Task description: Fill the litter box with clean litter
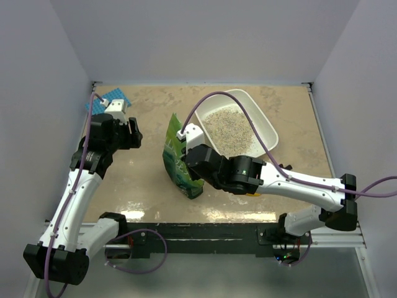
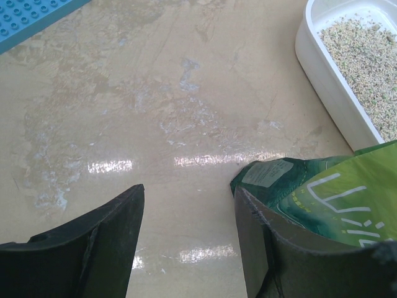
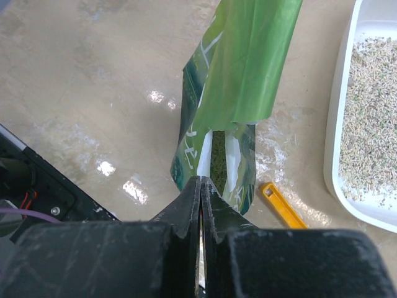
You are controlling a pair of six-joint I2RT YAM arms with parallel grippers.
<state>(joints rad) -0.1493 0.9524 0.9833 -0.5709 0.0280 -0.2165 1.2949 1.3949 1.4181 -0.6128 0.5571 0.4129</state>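
Observation:
The white litter box (image 1: 268, 124) lies at the back of the table, right of centre, with pale clean litter (image 1: 228, 130) spread over its floor. My right gripper (image 1: 186, 149) is shut on the edge of a green pouch bag (image 1: 177, 162), which stands upright just left of the box. In the right wrist view the jaws (image 3: 201, 183) pinch the bag (image 3: 242, 74), with the box's rim (image 3: 340, 105) and the litter (image 3: 372, 112) to the right. My left gripper (image 1: 133, 133) is open and empty at the left. Its view (image 2: 189, 198) shows the bag (image 2: 322, 192), box (image 2: 322, 68) and litter (image 2: 366, 56).
A blue gridded mat (image 1: 102, 102) lies at the back left corner and also shows in the left wrist view (image 2: 31, 15). An orange-yellow scoop handle (image 3: 282, 205) lies on the table between the bag and the box. Walls enclose the table on three sides.

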